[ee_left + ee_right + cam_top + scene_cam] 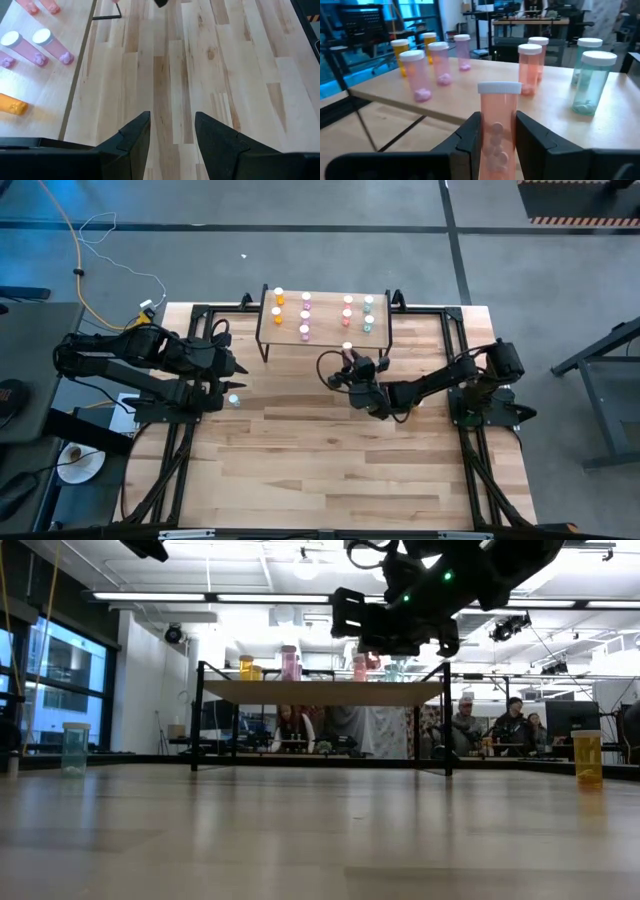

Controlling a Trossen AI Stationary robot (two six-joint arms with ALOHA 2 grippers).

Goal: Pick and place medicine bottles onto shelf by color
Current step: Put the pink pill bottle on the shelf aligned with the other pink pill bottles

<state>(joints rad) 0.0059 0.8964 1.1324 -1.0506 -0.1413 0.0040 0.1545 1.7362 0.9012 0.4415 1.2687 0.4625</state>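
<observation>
The right gripper (pixel 498 137) is clamped on a red pill bottle (pixel 499 127) with a white cap, held upright between its 2 fingers (pixel 470 137) and lifted off the table. In the high view this gripper (pixel 350 364) sits at the shelf's 6 o'clock edge, just in front of the red column. The shelf (pixel 322 332), a light-wood platform on thin black legs, carries bottles in 4 columns running 9 to 3 o'clock: 2 orange bottles (pixel 278 306), 3 pink bottles (pixel 305 317), 2 red bottles (pixel 347 311) and 2 teal bottles (pixel 368 313).

The left gripper (pixel 171 131) waits at the table's 9 o'clock side, its fingers apart over bare wood and holding nothing. In the high view a teal bottle (pixel 234 400) stands on the table (pixel 330 460) just beside it. The low view also shows an orange bottle (pixel 587 756) standing on the table well to the shelf's 3 o'clock side.
</observation>
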